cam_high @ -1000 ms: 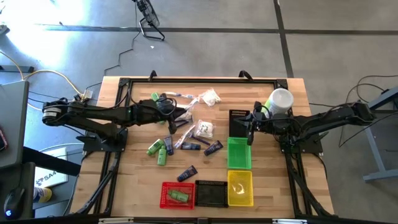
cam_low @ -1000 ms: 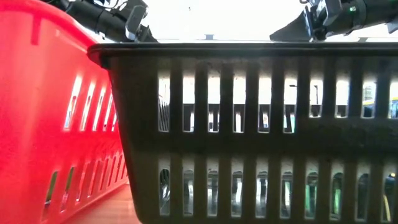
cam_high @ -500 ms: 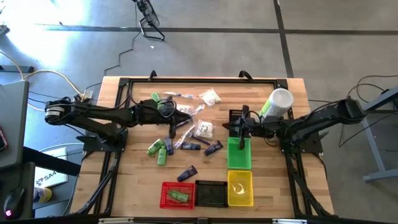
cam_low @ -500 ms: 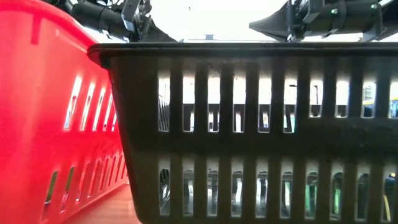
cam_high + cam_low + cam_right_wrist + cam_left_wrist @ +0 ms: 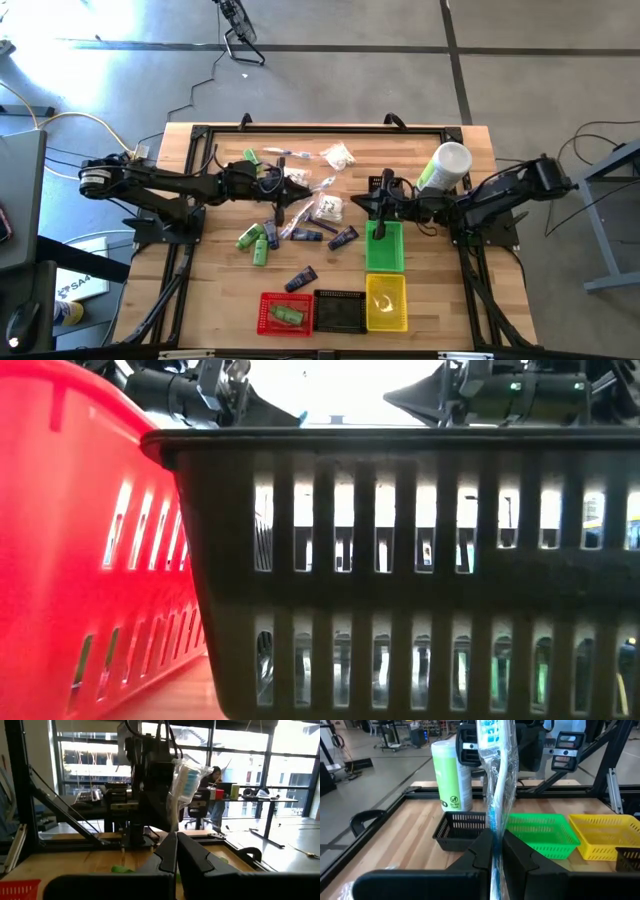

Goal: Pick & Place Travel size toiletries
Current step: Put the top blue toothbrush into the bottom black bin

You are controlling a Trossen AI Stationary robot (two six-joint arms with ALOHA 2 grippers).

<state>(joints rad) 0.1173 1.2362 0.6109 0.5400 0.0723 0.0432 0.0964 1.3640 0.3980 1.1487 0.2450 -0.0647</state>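
Note:
My left gripper [image 5: 284,192] hovers over the middle of the table, shut on a clear-wrapped toothbrush [image 5: 497,780] that stands upright; the right wrist view shows the same toothbrush [image 5: 186,776]. My right gripper [image 5: 366,205] points level toward it from the right, shut and empty, above the green basket's [image 5: 385,247] far end. More travel size toiletries lie on the wood: green bottles [image 5: 252,240], navy tubes [image 5: 300,280] and white packets [image 5: 328,208]. My left gripper pinches the wrapped toothbrush's handle [image 5: 496,827] between its two fingers. The fingers lie level, coming from the table's left, across the brush. The toothbrush stands upright and clear of the table, its head end above the fingers and a short end of wrap below them.
A small black basket [image 5: 383,187] and a green-and-white canister [image 5: 447,165] stand at the right. Yellow [image 5: 386,300], black [image 5: 340,311] and red [image 5: 283,314] baskets line the near edge; the red one holds a green bottle. In the low view the black basket [image 5: 400,570] fills the picture.
My right gripper has gone toward the table's left, from over the small black basket toward the centre, and has tipped only a little, to level. My left gripper has tipped toward level, keeping its hold on the toothbrush.

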